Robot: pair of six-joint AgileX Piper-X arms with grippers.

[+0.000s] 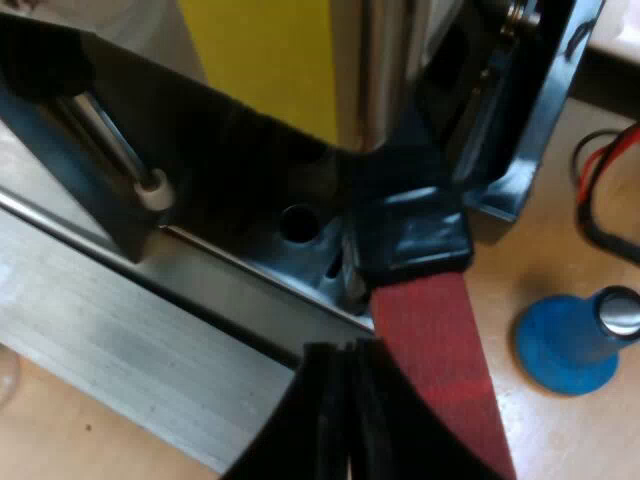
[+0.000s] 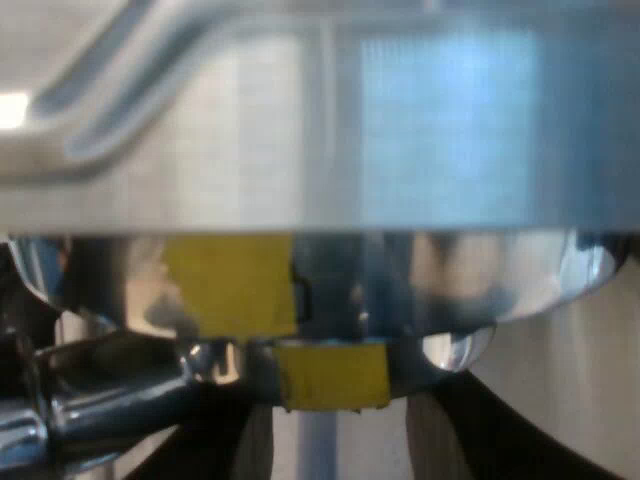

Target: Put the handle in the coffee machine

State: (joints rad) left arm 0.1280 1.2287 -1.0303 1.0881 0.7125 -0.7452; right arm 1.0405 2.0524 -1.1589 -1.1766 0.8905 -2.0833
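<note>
From my right wrist the metal holder [image 2: 330, 375] sits so close under the coffee machine [image 2: 300, 150] that I cannot tell whether it is locked in or merely touching. Its dark handle [image 2: 110, 405] is cut off by the picture's edge. From my left wrist the holder itself is hidden behind the machine's front, and the handle's red end [image 1: 435, 350] runs off the edge beside my left gripper [image 1: 348, 360], itself cut off.
</note>
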